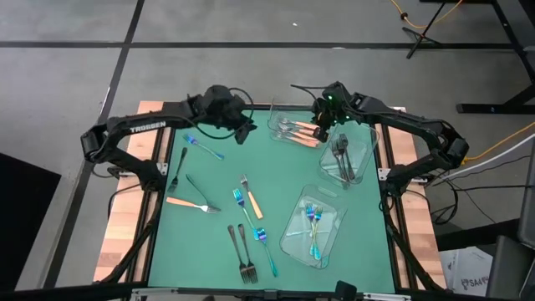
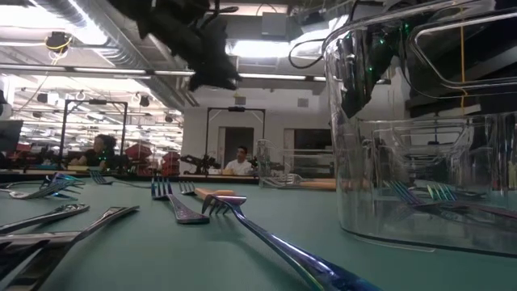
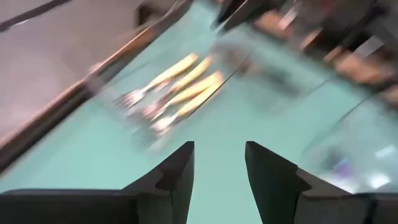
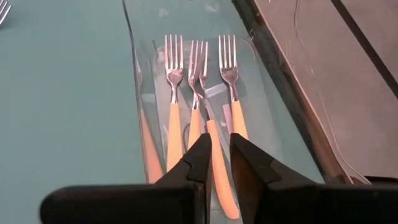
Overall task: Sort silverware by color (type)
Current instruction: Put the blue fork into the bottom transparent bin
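Right gripper [image 4: 219, 158] is above the far tray [image 1: 276, 121], jaws nearly closed and empty; the orange forks lie below in that tray. Step in hand, as judged: depositing an orange fork, now done. Next move calls for the left gripper to go to the blue fork at the left. Left gripper [image 3: 219, 168] hovers just left of the tray, released and empty. Unsorted forks [image 1: 242, 242] lie on the mat well nearer the camera than the tray
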Available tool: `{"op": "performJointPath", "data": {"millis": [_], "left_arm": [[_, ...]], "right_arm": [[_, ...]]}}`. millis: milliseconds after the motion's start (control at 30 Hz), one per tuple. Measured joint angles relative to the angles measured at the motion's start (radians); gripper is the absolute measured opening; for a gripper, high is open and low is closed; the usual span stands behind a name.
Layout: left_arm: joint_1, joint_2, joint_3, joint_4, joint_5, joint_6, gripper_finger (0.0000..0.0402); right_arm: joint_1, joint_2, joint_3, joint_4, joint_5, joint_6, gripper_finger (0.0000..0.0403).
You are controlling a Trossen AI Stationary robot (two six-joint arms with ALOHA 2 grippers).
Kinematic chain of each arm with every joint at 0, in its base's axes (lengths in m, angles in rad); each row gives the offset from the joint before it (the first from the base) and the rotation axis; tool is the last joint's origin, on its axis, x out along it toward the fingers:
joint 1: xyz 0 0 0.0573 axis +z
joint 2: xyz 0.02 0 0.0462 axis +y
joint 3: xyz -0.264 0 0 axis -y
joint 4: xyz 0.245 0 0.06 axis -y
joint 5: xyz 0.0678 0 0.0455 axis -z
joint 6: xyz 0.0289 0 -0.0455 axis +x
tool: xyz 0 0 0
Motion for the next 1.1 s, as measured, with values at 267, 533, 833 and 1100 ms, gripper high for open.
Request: {"op": "performJointPath", "data": {"millis": [267,533,833,1100], "left_arm": [[0.007,-0.001,0.114,-0.484,-0.205,0.314,0.0137],[0.066,0.000,0.053,-0.669,-0.230,0.509,0.0137],[0.142,0.000,-0.114,-0.631,-0.239,0.744,0.0137],[0.193,0.000,-0.268,-0.472,-0.278,0.865,0.0137]], "right_arm": [[0.000,0.000,0.000,-0.032,0.000,0.000,0.0046],[0.000,0.000,0.000,-0.038,0.000,0.000,0.0046],[0.000,0.000,0.000,-0.037,0.000,0.000,0.0046],[0.000,0.000,0.000,-0.037,0.000,-0.001,0.0046]]}}
